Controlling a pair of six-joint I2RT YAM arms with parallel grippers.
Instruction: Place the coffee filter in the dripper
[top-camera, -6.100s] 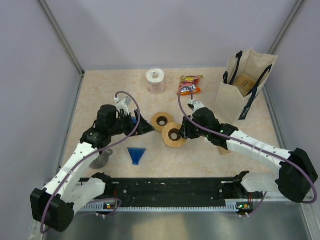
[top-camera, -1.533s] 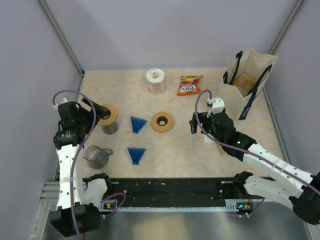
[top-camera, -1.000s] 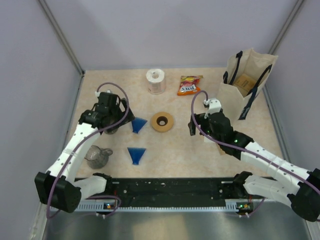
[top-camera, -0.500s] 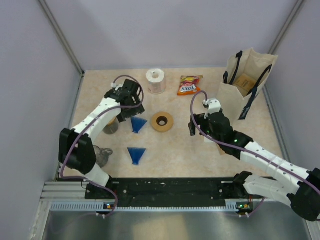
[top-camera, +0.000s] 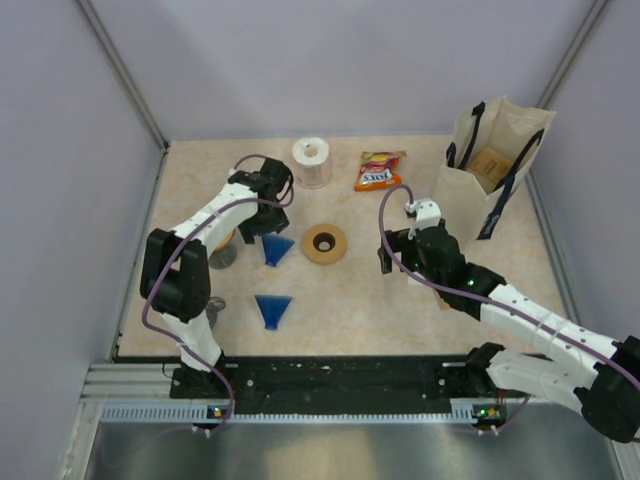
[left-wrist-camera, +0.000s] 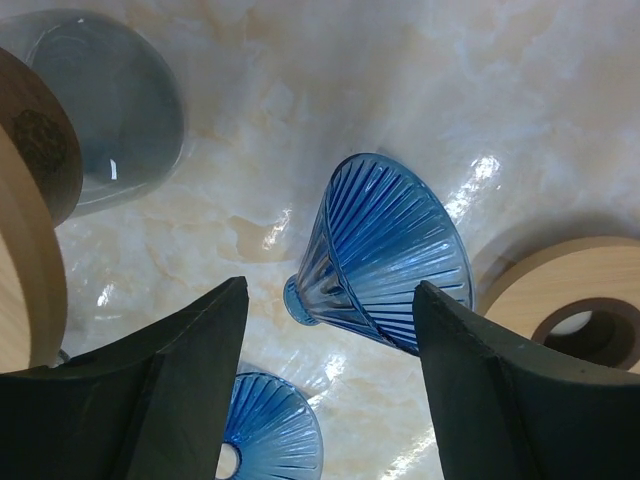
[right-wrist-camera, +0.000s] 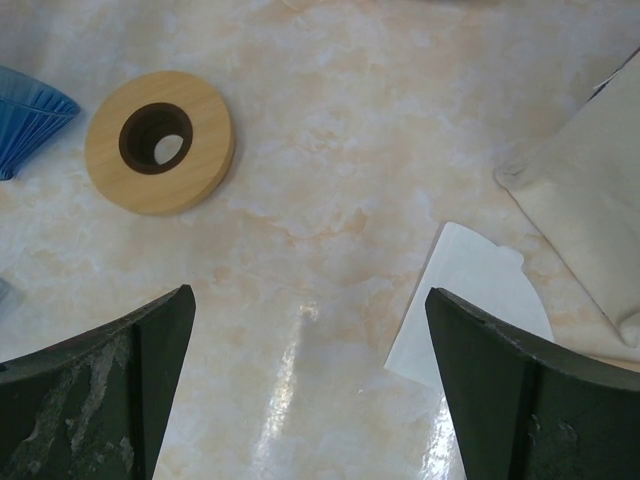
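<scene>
A blue ribbed dripper (left-wrist-camera: 385, 255) lies on its side on the table, also in the top view as the dripper (top-camera: 277, 248). My left gripper (left-wrist-camera: 330, 300) hangs just above it, open, a finger on each side of its narrow end and neither one touching. A second blue dripper (left-wrist-camera: 270, 435) lies nearer the arms' bases. The white coffee filter (right-wrist-camera: 470, 300) lies flat beside the paper bag (right-wrist-camera: 590, 190). My right gripper (right-wrist-camera: 310, 300) hovers wide open over bare table just left of the filter, holding nothing.
A wooden ring (top-camera: 325, 243) lies right of the dripper. A glass carafe (left-wrist-camera: 110, 110) with a wooden collar (left-wrist-camera: 30, 200) stands left of it. At the back are a toilet roll (top-camera: 311, 162), a snack packet (top-camera: 379, 171) and the bag (top-camera: 490, 170).
My left arm has swung from the left side across to the upper dripper, and its jaws have narrowed round it. The right arm has moved from the middle toward the bag, and its jaws have opened wide.
</scene>
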